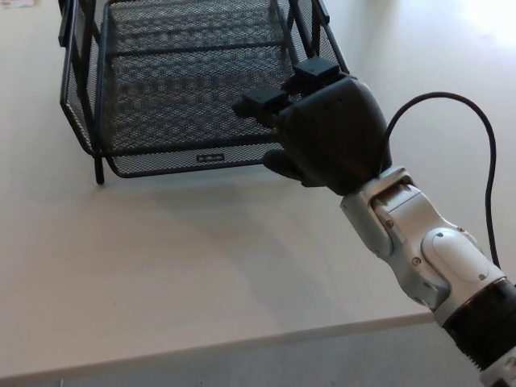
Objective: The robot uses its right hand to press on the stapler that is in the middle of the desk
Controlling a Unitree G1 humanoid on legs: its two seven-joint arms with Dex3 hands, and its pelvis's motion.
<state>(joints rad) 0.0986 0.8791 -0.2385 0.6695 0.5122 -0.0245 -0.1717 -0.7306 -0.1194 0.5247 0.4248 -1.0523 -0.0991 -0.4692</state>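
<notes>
Fingers (262, 101) on the right hand (330, 133) are bent and curled in, not spread wide, and they hold nothing. Two thick black fingers poke forward over the near right corner of the black wire basket (161, 89). The thumb (278, 164) sticks out low on the left side of the hand, just past the front rim of the basket.

No stapler shows anywhere on the worktop (161, 258), so I cannot tell where it is. It may be hidden under the hand, but the view does not show that.

The hand is joined to a silver wrist and arm (419, 242) that comes in from the lower right. A thin black cable (484, 153) loops up behind the arm.

The basket sits at the top of the view on the pale worktop. It looks empty inside. A small label (209, 158) sits on its front rim.
</notes>
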